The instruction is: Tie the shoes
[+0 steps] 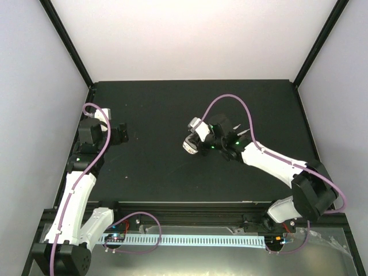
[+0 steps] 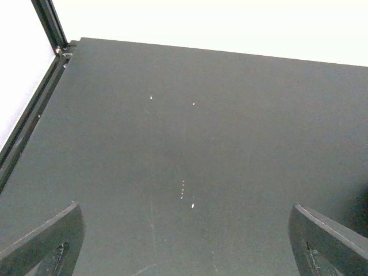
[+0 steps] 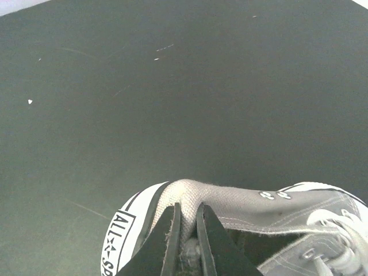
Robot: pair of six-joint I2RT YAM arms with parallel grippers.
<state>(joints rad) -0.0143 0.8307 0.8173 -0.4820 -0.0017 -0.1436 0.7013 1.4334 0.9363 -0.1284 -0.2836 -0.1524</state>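
The tying is being judged as barely begun. No knot or bow is being shown in any view, and the only stretch of laces [image 3: 339,238] in sight is lying slack at the right edge of the right wrist view. The sneaker [image 3: 247,210] is being handled as a whole, not by its laces, so the step in hand is being read as positioning. The crossing, looping and tightening are all being left to do, as far as can be judged.

The sneaker is being held near the middle of the surface [image 1: 149,109], a little right of centre. The right gripper [image 3: 187,241] is being kept almost fully closed, with the grey canvas of the heel collar pinched between its fingers. Whether the sole is being rested on the surface or raised off it cannot be told. The left gripper [image 2: 184,210] is being held wide open over the left side of the surface, well apart from the sneaker, with nothing between its fingers.

The sneaker is being seen from the side. Grey canvas is being shown above a white rubber sole [image 3: 148,198], with a printed heel patch [image 3: 118,238] and two small metal vent eyelets [image 3: 273,195] on its side.
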